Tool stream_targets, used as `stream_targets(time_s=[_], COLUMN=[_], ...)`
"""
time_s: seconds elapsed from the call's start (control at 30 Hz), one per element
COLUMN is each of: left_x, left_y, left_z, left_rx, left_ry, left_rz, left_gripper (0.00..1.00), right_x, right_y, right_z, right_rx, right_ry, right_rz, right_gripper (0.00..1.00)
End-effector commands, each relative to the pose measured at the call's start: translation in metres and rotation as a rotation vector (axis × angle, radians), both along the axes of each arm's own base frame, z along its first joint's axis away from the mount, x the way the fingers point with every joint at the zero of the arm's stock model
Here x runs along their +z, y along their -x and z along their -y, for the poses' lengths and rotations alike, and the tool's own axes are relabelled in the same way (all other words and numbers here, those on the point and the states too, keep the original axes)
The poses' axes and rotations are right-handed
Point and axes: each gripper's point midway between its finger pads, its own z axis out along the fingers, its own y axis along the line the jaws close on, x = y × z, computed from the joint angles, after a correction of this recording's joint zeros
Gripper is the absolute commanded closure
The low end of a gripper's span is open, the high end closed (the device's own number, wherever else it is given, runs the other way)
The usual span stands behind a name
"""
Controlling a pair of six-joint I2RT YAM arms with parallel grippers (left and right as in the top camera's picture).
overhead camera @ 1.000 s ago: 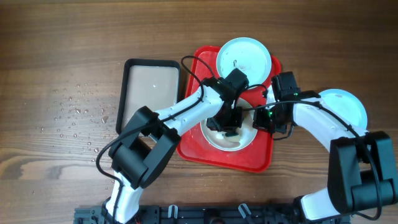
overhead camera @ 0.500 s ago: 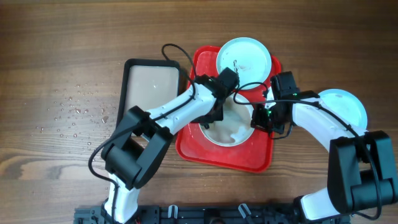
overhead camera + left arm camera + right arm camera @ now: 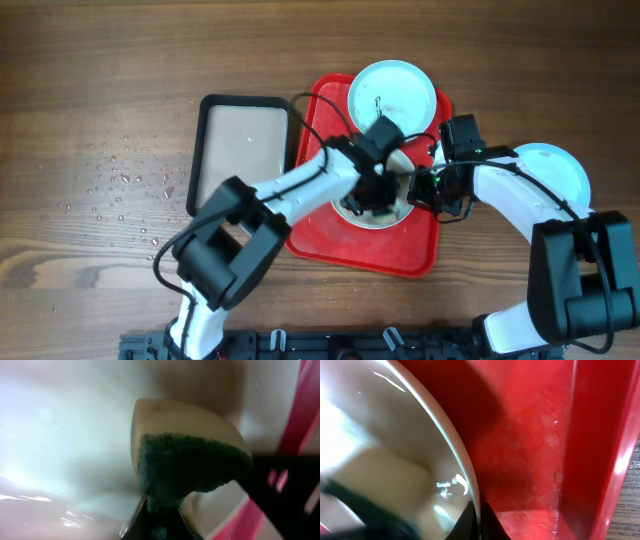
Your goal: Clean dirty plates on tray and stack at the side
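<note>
Right now my left gripper (image 3: 373,195) is clenched on a sponge (image 3: 190,462), which is down inside the white plate (image 3: 388,220). My right gripper (image 3: 481,519) is pinched tight on that plate's rim, on the side away from my left hand. The plate sits on the floor of the red tray (image 3: 375,258), in the half nearer my base.

Outward of my right fingers there is a strip of bare, wet tray floor, and then the tray's raised rim stands close. Beyond the rim I see only a sliver of wood. Ahead of both hands, the pale blue plate (image 3: 392,95) fills the far end of the tray, with little room between it and the white plate. On the outer side of my left arm, the black-rimmed beige tray (image 3: 243,150) lies just beside the red one. Past it the table (image 3: 100,80) is open wood, speckled with water drops (image 3: 120,185).

From overhead, my two grippers and a loop of cable cover most of the white plate, so I cannot tell whether any smears are on it. My left wrist view is badly blurred: only the sponge's dark green face and beige body read clearly. The second pale blue plate (image 3: 555,165) rests on the table outward of my right hand, partly under my forearm. The pale blue plate shows a few small dark marks.

The table is brown, grained wood.
</note>
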Motion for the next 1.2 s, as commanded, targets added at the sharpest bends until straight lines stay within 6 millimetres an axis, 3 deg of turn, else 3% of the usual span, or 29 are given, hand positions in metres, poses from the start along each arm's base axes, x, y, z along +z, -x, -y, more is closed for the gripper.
stream_targets(time_s=[0.0,0.07,0.2,0.33,0.47,0.6,0.67,0.77,0.8,0.9,1.0,1.07,1.17], left_x=[-0.015,-0.02,-0.026,-0.007,0.017,0.055,0.085,0.123,0.134,0.14,0.121,0.101,0.075], left_y=[0.016,0.011,-0.017,-0.053,-0.071,-0.073,-0.072,-0.078,-0.082,-0.092,-0.097,-0.094,-0.087], left_z=[-0.015,-0.036,-0.099,-0.153,-0.159,-0.129,-0.124,-0.151,-0.171,-0.217,-0.256,-0.276,-0.29], left_rx=[-0.015,0.014,0.1,0.177,0.228,0.251,0.279,0.359,0.384,0.429,0.425,0.433,0.473], left_ry=[-0.053,-0.133,-0.388,-0.615,-0.626,-0.42,-0.294,-0.236,-0.238,-0.278,-0.334,-0.357,-0.329], left_rz=[-0.08,-0.075,0.031,0.218,0.315,0.301,0.293,0.314,0.327,0.322,0.283,0.246,0.195], left_gripper=[0.96,0.96,0.96,0.96,0.96,0.96,0.96,0.96,0.96,0.96,0.96,0.96,0.96], right_x=[-0.012,-0.012,-0.012,-0.012,-0.012,-0.012,-0.012,-0.011,-0.01,-0.006,0.022,0.065,0.115], right_y=[0.009,0.009,0.009,0.008,0.009,0.01,0.009,0.001,-0.002,-0.006,-0.009,-0.015,-0.023], right_z=[0.009,0.009,0.009,0.009,0.009,0.009,0.009,0.004,0.004,0.002,0.022,0.023,0.02], right_rx=[-0.006,-0.006,-0.006,-0.003,-0.002,0.01,0.052,0.181,0.206,0.219,0.161,0.188,0.233], right_ry=[0.052,0.053,0.052,0.053,0.054,0.054,0.054,0.041,0.042,0.033,0.192,0.302,0.452], right_rz=[-0.035,-0.035,-0.034,-0.033,-0.034,-0.034,-0.018,0.056,0.077,0.091,0.089,0.19,0.36], right_gripper=[0.96,0.96,0.96,0.96,0.96,0.96,0.96,0.96,0.96,0.96,0.96,0.96,0.96])
